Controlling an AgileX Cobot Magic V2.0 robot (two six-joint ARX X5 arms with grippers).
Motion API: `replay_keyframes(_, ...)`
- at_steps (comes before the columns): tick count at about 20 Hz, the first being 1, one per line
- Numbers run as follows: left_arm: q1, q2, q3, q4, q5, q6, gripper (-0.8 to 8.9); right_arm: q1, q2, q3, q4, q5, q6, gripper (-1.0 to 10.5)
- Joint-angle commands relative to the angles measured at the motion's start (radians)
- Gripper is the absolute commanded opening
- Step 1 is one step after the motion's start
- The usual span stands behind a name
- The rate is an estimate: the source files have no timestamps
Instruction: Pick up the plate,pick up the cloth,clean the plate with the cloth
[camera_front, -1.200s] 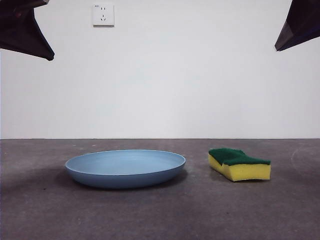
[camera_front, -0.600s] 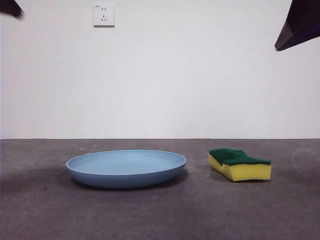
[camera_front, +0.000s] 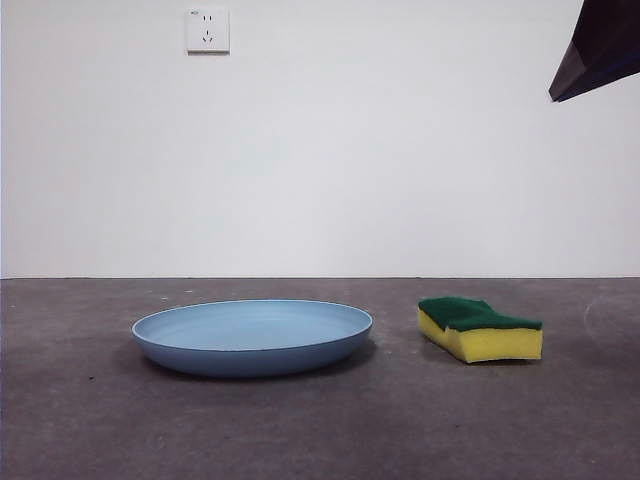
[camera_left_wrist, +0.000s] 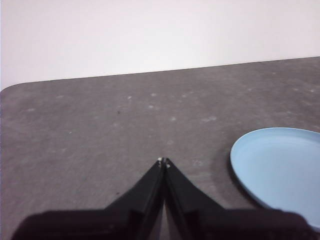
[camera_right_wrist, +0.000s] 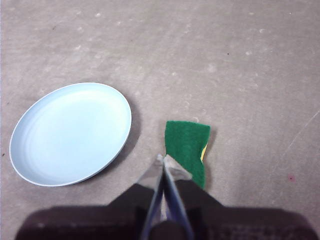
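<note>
The light-blue plate (camera_front: 252, 336) lies flat on the dark grey table (camera_front: 320, 430), left of centre. The cloth, a yellow sponge with a green top (camera_front: 480, 328), lies to its right, apart from it. My left gripper (camera_left_wrist: 164, 161) is shut and empty, raised above the table, with the plate's edge (camera_left_wrist: 280, 170) beside it. My right gripper (camera_right_wrist: 164, 159) is shut and empty, high above the sponge (camera_right_wrist: 189, 150), with the plate (camera_right_wrist: 70, 134) beside it. In the front view only one arm's black tip (camera_front: 600, 48) shows at the top right corner.
A white wall with a socket (camera_front: 207, 30) stands behind the table. The table's rounded far corner shows in the left wrist view (camera_left_wrist: 15, 87).
The black arm tip at the top left corner of the front view has moved out of view. The plate and the sponge have not moved.
</note>
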Motion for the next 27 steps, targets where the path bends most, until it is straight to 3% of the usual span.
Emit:
replay_keyframes(1, 0.023, -0.063, -0.036, -0.018, 0.011, -0.013, -0.04, 0.0, -0.001, -0.004, 0.006, 0.003, 0.009, 0.0)
replay_keyframes(7, 0.078, -0.127, -0.092, -0.047, 0.13, 0.005, -0.03, 0.0, -0.001, -0.004, 0.006, 0.003, 0.009, 0.0)
replay_keyframes(27, 0.1, -0.126, -0.092, -0.096, 0.099, 0.013, -0.04, 0.0, -0.001, -0.004, 0.006, 0.003, 0.009, 0.0)
